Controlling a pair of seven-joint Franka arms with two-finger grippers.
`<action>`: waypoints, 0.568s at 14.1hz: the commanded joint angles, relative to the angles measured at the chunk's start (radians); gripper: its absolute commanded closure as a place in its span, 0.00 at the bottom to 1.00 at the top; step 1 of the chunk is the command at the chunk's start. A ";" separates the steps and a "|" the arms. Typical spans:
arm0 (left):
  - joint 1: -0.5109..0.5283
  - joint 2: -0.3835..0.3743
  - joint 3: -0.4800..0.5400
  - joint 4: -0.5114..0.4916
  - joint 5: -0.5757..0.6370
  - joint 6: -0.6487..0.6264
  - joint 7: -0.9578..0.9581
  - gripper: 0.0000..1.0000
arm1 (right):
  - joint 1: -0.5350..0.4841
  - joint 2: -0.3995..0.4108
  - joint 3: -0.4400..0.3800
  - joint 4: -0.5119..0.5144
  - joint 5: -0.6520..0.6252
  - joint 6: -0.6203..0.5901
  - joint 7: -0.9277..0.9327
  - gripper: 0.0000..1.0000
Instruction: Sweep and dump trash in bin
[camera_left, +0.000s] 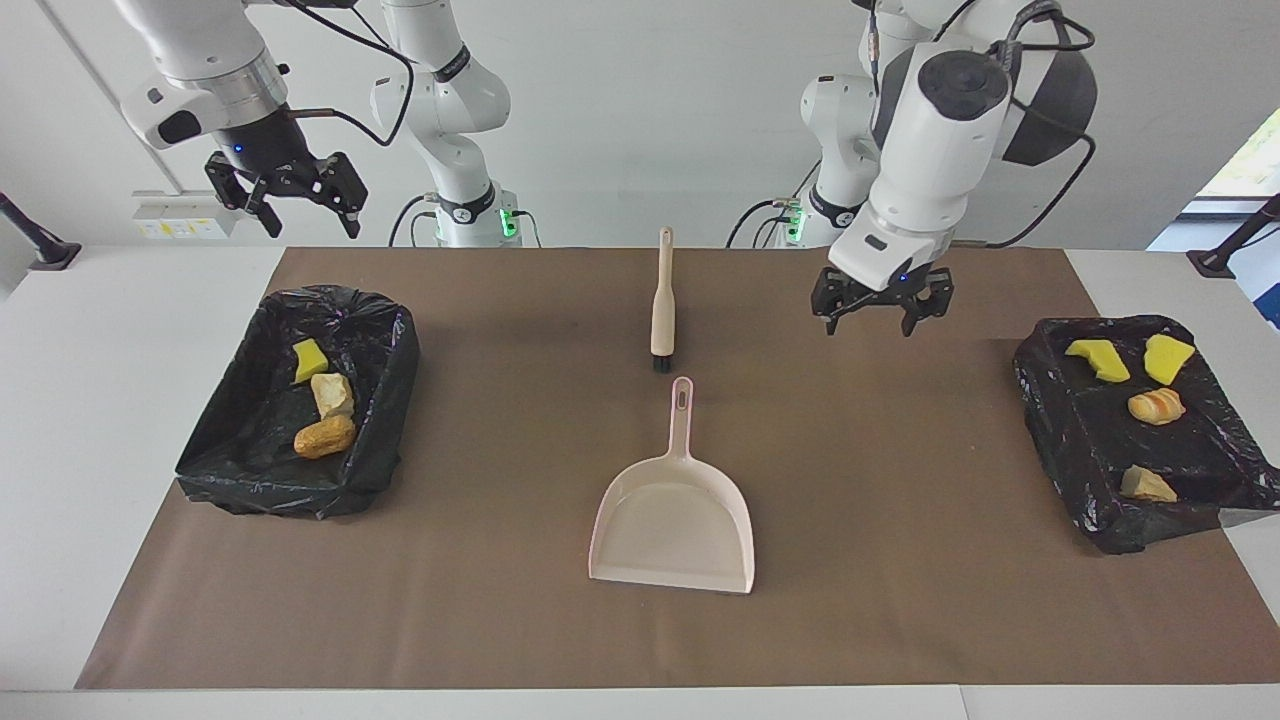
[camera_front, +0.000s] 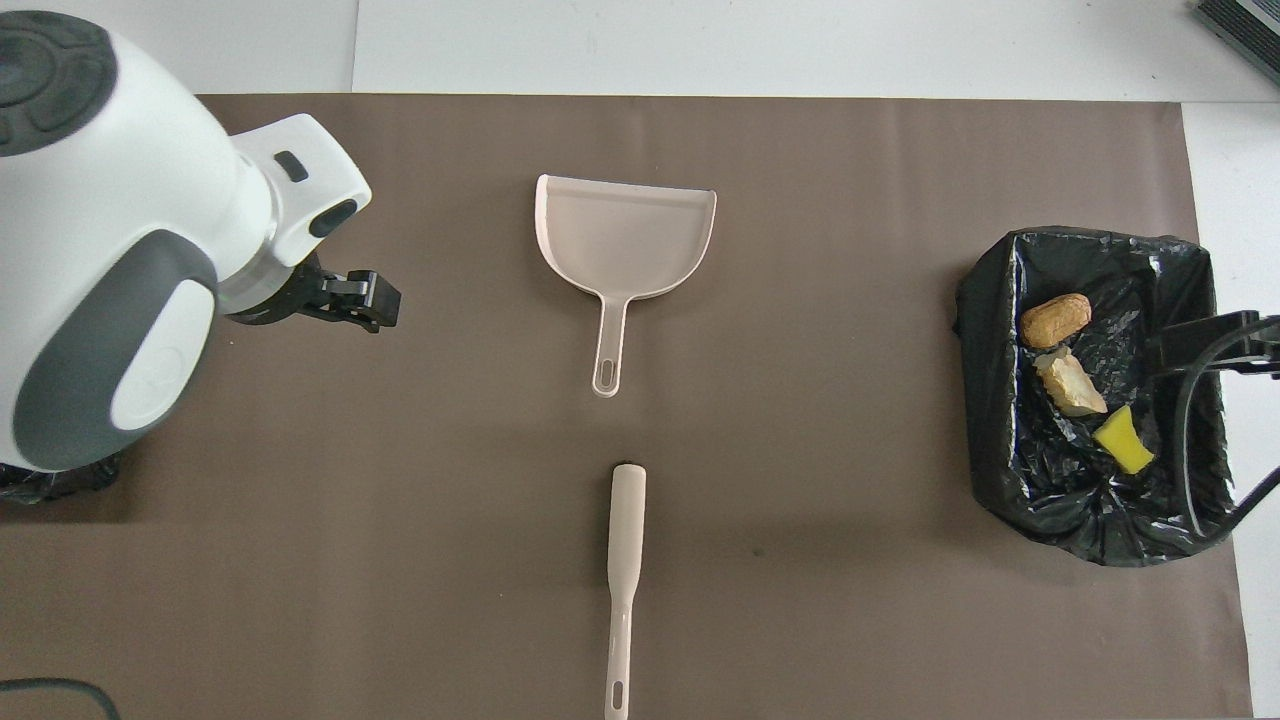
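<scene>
A: At upper left of the facing view, the right gripper (camera_left: 296, 205) hangs with jaws apart, empty, above the black-lined bin (camera_left: 385, 330) holding three trash bits (camera_left: 324, 398).

B: And mid-frame?

A: The beige-handled brush (camera_left: 662, 300) and pale pink plastic dustpan (camera_left: 672, 520) lie unheld on the brown mat (camera_left: 500, 600), which looks swept. At right, the left gripper (camera_left: 873, 308) is spread, empty; four bits (camera_left: 1156, 405) fill the second black-lined bin (camera_left: 1040, 400). Little seems left.
</scene>
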 joint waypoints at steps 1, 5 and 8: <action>0.042 -0.102 -0.001 -0.052 -0.053 -0.048 0.112 0.00 | -0.005 -0.009 0.003 -0.013 0.006 0.005 -0.026 0.00; 0.106 -0.168 0.006 -0.021 -0.081 -0.131 0.158 0.00 | -0.005 -0.011 0.003 -0.013 0.006 0.007 -0.026 0.00; 0.144 -0.150 0.019 0.060 -0.107 -0.212 0.178 0.00 | -0.005 -0.011 0.003 -0.013 0.006 0.005 -0.026 0.00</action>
